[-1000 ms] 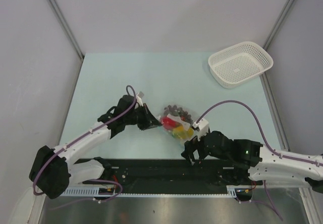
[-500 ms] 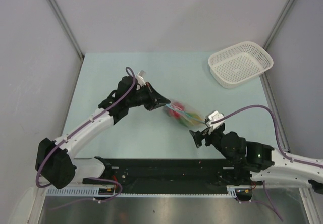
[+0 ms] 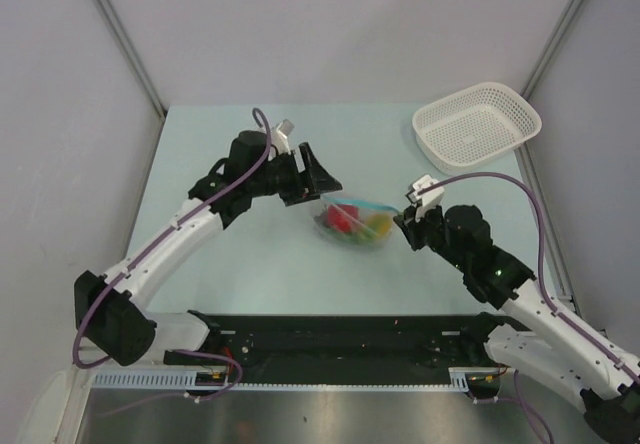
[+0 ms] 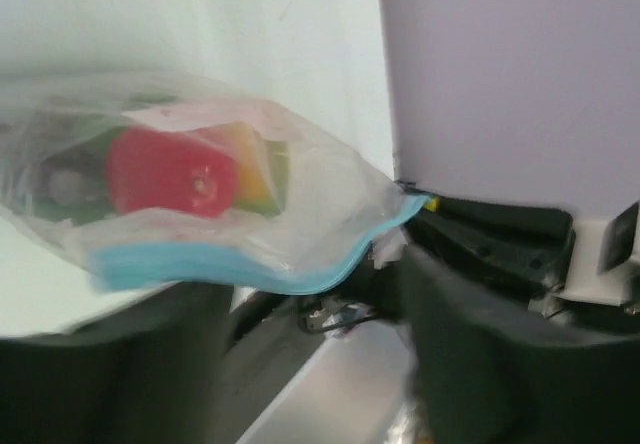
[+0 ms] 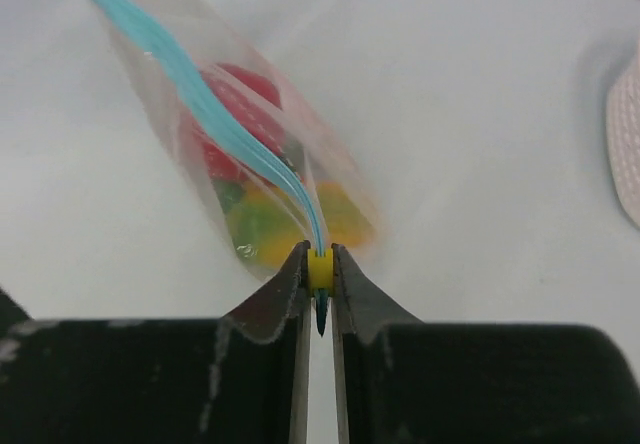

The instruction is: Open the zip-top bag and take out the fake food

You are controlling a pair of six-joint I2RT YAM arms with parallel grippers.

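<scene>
The clear zip-top bag (image 3: 352,222) lies between the two arms at mid-table, its light blue zip strip (image 5: 215,114) running along the top. Through the plastic I see the fake food: a red apple (image 4: 165,172) and a yellow-orange piece (image 5: 335,219). My right gripper (image 5: 320,269) is shut on the yellow slider (image 5: 320,264) at the strip's right end. My left gripper (image 3: 318,177) stands open just off the bag's left end, with its dark fingers (image 4: 480,344) below the strip and nothing between them.
A white mesh basket (image 3: 478,126) stands at the far right corner, and its rim (image 5: 625,144) shows at the right edge of the right wrist view. Grey walls close in the pale table (image 3: 220,144) on three sides.
My left gripper has opened and let go of the bag's left end. My right gripper has moved up to the bag's right end and shut on the slider; the bag is still at mid-table.
</scene>
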